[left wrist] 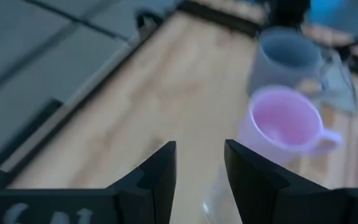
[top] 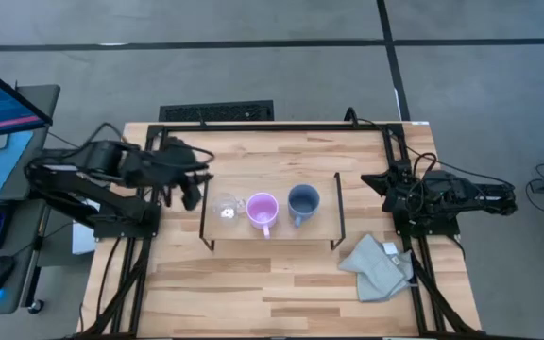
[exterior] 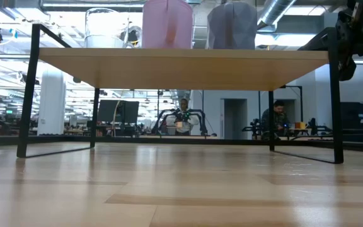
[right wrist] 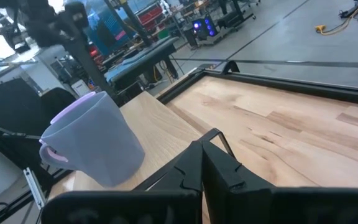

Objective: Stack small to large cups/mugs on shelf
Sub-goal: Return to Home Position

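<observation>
Three vessels stand in a row on the shelf's wooden top point(top: 319, 231): the clear glass cup point(top: 225, 209), the pink-purple mug point(top: 262, 210) and the blue-grey mug point(top: 303, 201). The low view shows the glass cup point(exterior: 106, 28), the pink-purple mug point(exterior: 167, 24) and the blue-grey mug point(exterior: 232, 25) from below the shelf top point(exterior: 181, 66). My left gripper point(top: 195, 196) is open, just left of the glass cup and apart from it. In its wrist view the left gripper point(left wrist: 201, 168) points at the glass cup's rim point(left wrist: 219, 194). My right gripper point(top: 371, 179) is shut and waits right of the shelf.
A grey-green cloth point(top: 376, 267) lies on the table by the shelf's right near corner. The shelf's thin black wire legs point(exterior: 27, 94) stand on the table. The right wrist view shows the blue-grey mug point(right wrist: 95, 143) on the shelf. Bare tabletop point(top: 253, 293) lies near the front edge.
</observation>
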`<action>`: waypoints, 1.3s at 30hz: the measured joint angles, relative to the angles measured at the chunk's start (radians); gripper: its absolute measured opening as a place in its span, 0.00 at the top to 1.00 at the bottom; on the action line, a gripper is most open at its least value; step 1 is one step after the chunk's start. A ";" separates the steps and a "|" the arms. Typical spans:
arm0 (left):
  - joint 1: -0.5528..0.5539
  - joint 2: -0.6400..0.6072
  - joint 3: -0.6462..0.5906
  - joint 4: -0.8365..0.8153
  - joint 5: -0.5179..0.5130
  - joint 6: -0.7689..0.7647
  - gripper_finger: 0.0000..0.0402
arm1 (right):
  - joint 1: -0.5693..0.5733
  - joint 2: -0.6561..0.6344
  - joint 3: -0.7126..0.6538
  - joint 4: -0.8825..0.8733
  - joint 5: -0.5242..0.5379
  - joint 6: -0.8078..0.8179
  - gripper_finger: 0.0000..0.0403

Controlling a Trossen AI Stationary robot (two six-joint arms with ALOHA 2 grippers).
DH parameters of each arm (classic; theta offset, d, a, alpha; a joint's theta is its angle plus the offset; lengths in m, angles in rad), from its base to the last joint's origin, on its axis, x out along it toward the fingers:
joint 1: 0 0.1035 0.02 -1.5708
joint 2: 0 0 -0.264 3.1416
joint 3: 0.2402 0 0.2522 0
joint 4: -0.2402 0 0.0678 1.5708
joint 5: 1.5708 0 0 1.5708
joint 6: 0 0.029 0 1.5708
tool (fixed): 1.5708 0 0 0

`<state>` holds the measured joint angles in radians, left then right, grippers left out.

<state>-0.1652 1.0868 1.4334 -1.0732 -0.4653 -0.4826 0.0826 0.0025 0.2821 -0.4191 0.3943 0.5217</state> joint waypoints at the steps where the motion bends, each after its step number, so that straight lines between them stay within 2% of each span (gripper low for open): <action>1: -0.011 -0.015 0.000 0.007 -0.043 0.001 0.69 | 0.000 0.000 0.000 0.000 0.000 0.000 0.94; 5: -0.060 -0.070 0.000 0.030 -0.178 0.035 0.73 | 0.000 0.000 0.000 0.000 0.000 -0.001 0.94; 10: -0.107 -0.113 -0.016 0.102 -0.213 0.103 0.81 | 0.000 0.000 0.000 0.011 0.000 -0.050 0.94; 15: -0.119 -0.195 -0.136 0.224 -0.282 0.130 0.89 | 0.000 0.000 0.000 0.016 0.000 -0.060 0.94; 18: -0.118 -0.274 -0.249 0.315 -0.280 0.133 0.93 | 0.000 0.000 0.000 0.016 0.000 -0.060 0.94; 22: -0.118 -0.402 -0.414 0.523 -0.241 0.171 0.99 | 0.000 0.000 0.000 0.016 0.000 -0.060 0.94; 28: -0.118 -0.567 -0.638 0.807 -0.174 0.257 0.99 | 0.000 0.000 0.000 0.016 0.002 -0.075 0.94; 35: -0.118 -0.676 -0.811 0.869 -0.187 0.205 0.99 | 0.000 0.000 -0.008 0.026 0.003 -0.081 0.94; 39: -0.118 -0.708 -0.881 0.940 -0.187 0.196 0.99 | 0.000 0.000 -0.055 0.102 0.003 -0.085 0.94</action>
<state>-0.2836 0.3784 0.5522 -0.1337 -0.6521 -0.2870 0.0830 0.0025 0.2276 -0.3167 0.3973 0.4366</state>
